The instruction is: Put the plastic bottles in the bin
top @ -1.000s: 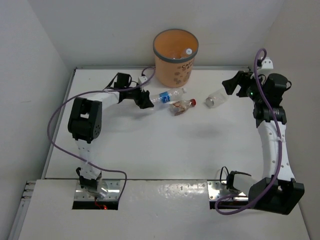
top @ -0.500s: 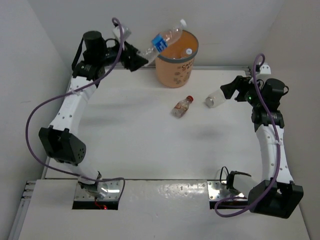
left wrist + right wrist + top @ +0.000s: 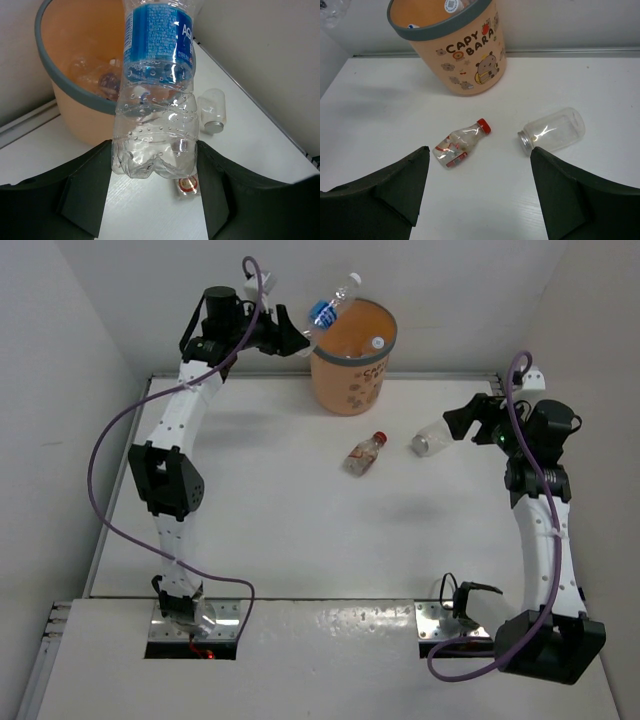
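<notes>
My left gripper [image 3: 296,340] is shut on the base of a clear plastic bottle with a blue label [image 3: 328,310]. It holds the bottle tilted, cap up, over the left rim of the orange bin [image 3: 350,365]. In the left wrist view the bottle [image 3: 155,100] fills the space between both fingers, with the bin's grey rim [image 3: 65,85] behind it. Other bottles lie inside the bin. On the table lie a red-capped bottle [image 3: 462,145] and a clear silver-capped bottle [image 3: 552,131]. My right gripper [image 3: 479,150] hovers open above and to the right of them, holding nothing.
The bin [image 3: 465,55] stands at the back of the table against the wall. Walls close in the left, right and back sides. A purple cable loops from the left arm [image 3: 105,470] over the table's left edge.
The left arm has lifted the blue-label bottle from the table up to the bin's rim and tipped it more upright. The right arm has barely moved.
</notes>
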